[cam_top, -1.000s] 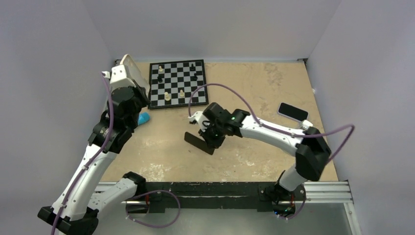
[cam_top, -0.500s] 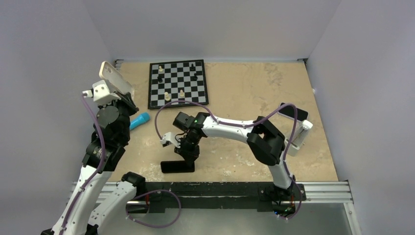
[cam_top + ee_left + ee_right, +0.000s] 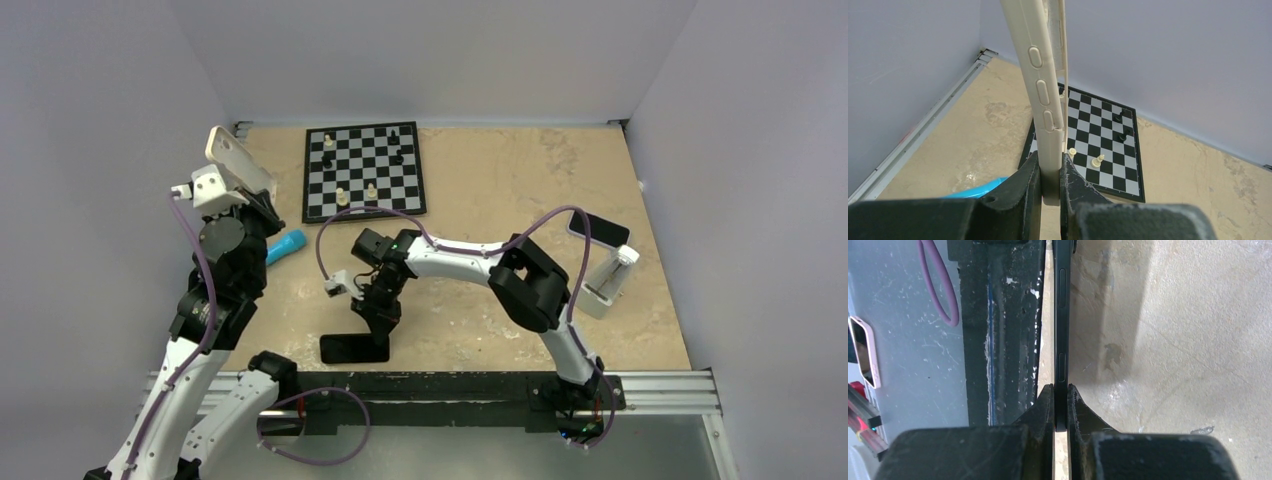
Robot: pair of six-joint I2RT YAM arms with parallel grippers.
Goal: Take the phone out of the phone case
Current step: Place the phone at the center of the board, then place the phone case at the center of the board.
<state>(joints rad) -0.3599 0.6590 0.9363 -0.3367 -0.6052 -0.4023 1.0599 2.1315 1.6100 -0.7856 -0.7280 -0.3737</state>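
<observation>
Left gripper (image 3: 1050, 172) is clamped on the cream phone case (image 3: 1039, 85), held upright and high at the left of the table (image 3: 500, 180), near the chessboard (image 3: 365, 172). Centre-front, right gripper (image 3: 1060, 402) pinches the black phone (image 3: 1061, 310) by its edge, low beside the front rail (image 3: 450, 385). Phone's out of the case. Best next move looks like: lay it flat clear of the rail, then let go. Touching table? Can't tell.

The cream-coloured soft plastic phone case (image 3: 1040, 95) is standing nearly upright, lifted over the left side of the surface (image 3: 520, 180). The slim black phone (image 3: 354, 348) is hanging apart from it, low by the front edge.
</observation>
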